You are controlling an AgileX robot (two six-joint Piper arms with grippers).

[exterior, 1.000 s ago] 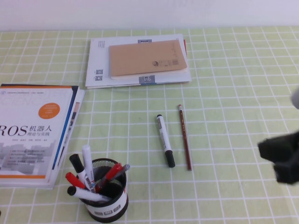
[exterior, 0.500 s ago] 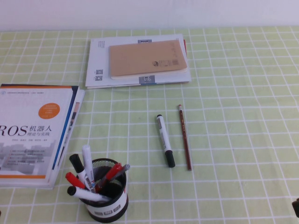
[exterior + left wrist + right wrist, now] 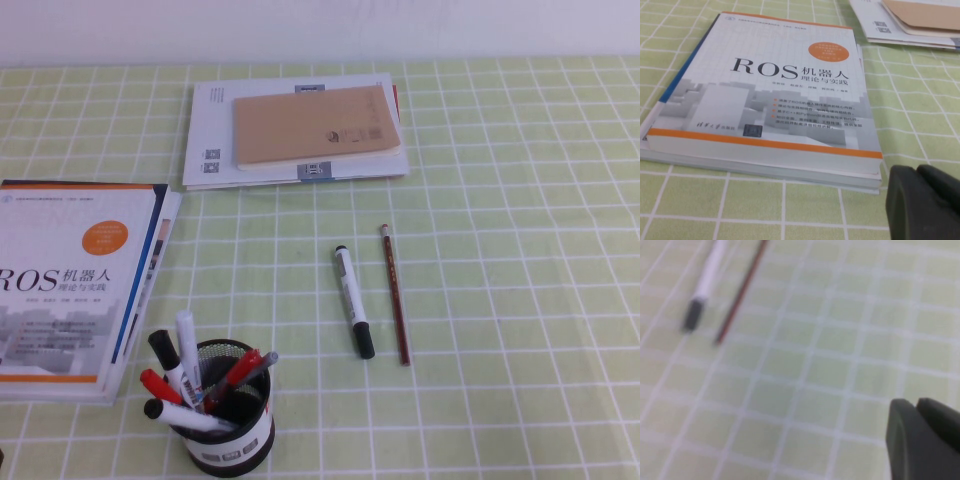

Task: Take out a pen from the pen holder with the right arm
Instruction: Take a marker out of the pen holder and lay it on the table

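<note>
My table (image 3: 520, 150) is covered with a pale green cloth ruled in white squares. At the far side lies a flat stack of white papers (image 3: 212, 150). On my left lies the ROS textbook (image 3: 70, 290), on top of thinner sheets. Near me, just beside its corner, stands the black mesh pen holder (image 3: 232, 435). Toward the middle, a white marker (image 3: 351, 295) and a dark red pencil (image 3: 395, 295) lie side by side, apart.

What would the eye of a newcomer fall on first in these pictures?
The black mesh pen holder, full of pens, stands at the near left, by the large ROS book. In the middle a white marker and a brown pencil lie side by side, not touching. The left gripper, shut, sits low by the book's corner; the right gripper, shut, hangs over bare cloth away from the marker.
</note>
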